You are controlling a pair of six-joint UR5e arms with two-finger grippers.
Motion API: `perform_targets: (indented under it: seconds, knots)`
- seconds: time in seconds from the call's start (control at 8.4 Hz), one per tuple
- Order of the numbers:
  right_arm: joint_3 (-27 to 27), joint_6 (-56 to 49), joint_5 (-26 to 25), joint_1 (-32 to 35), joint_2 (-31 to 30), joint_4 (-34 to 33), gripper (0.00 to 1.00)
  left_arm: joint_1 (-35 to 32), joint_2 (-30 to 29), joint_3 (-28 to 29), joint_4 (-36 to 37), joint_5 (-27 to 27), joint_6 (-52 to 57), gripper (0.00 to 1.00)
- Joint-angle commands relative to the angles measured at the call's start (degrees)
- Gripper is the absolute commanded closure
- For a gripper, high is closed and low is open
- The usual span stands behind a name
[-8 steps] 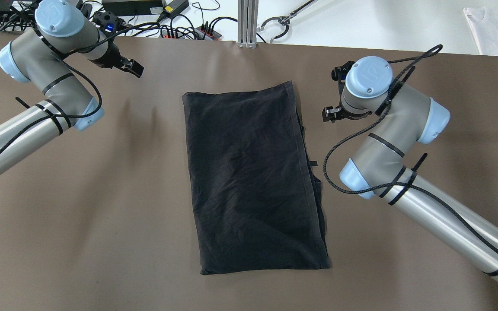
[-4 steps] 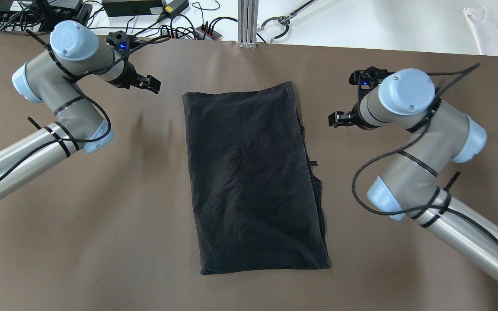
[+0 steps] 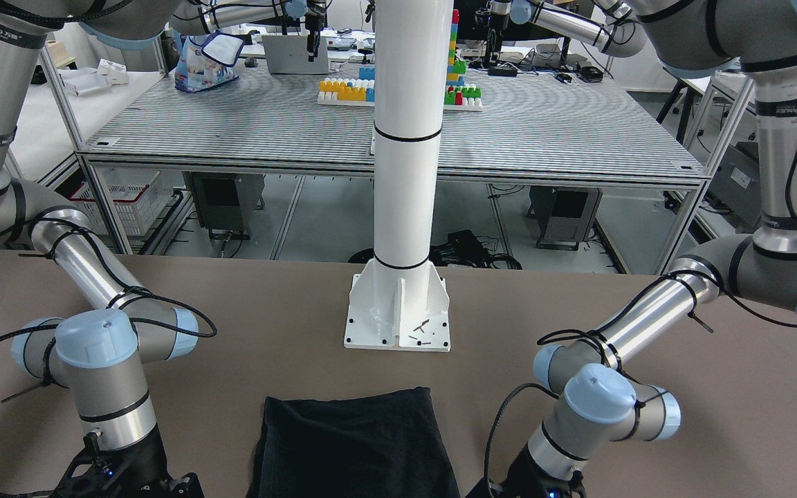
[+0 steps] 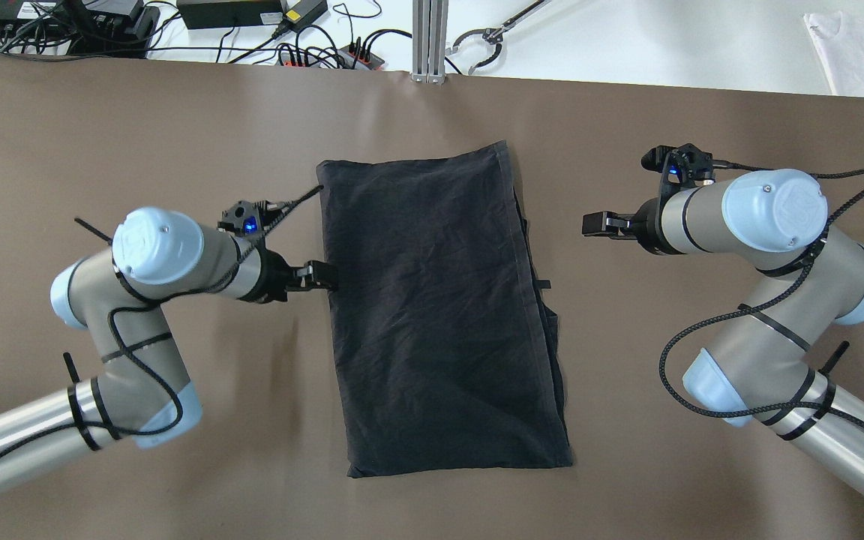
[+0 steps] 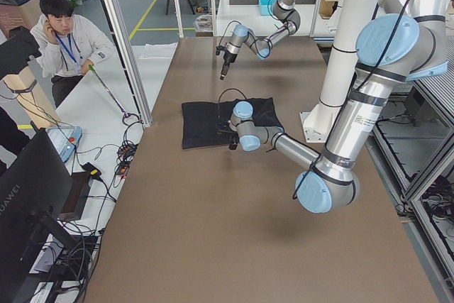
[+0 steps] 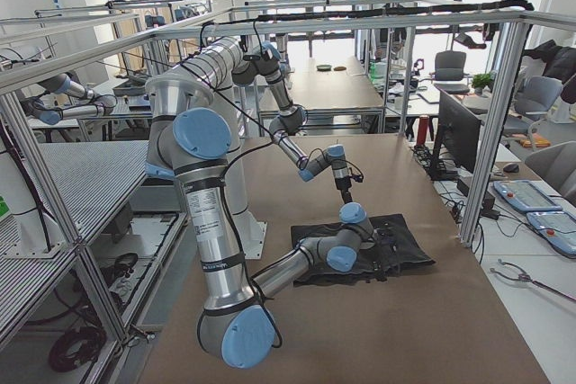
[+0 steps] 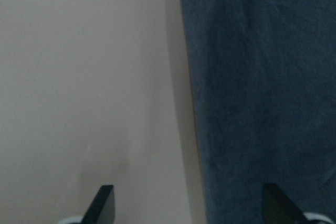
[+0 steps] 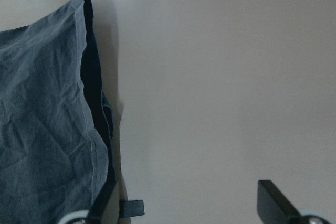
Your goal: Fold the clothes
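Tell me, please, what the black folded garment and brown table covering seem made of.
Black folded garment: thin woven fabric, likely cotton, matte; fine creases and stitched hems show. Brown table covering: smooth matte sheet, perhaps paper or vinyl; faint sheen, no weave.

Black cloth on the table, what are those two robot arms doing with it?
A thin black fabric garment lies as a folded rectangle on the brown table. The left gripper is open at its left edge, nothing pinched yet. The right gripper, also open, hovers beside the right edge, apart from it.
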Motion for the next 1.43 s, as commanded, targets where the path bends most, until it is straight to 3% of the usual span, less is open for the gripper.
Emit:
perform_targets:
  seconds: [0.0,0.12,0.48,0.71,1.31]
  knots:
    - [-0.1,-0.3,-0.1,-0.1,0.0,0.1,0.07,9.5,2.3,-4.8,0.1,9.8,-4.4,0.29]
    - [0.0,-0.1,-0.1,-0.1,0.1,0.1,0.07,10.2,2.4,-4.3,0.3,9.9,-3.9,0.53]
    - [0.2,0.1,0.0,-0.2,0.0,0.9,0.06,11.1,2.5,-3.8,0.4,10.0,-3.8,0.56]
    - [0.2,0.2,0.0,-0.2,0.0,0.9,0.06,11.8,1.9,-3.8,0.4,10.1,-3.7,1.0]
    - [0.1,0.1,-0.2,-1.4,0.0,0.9,0.06,10.7,2.3,-4.5,0.3,10.3,0.2,1.0]
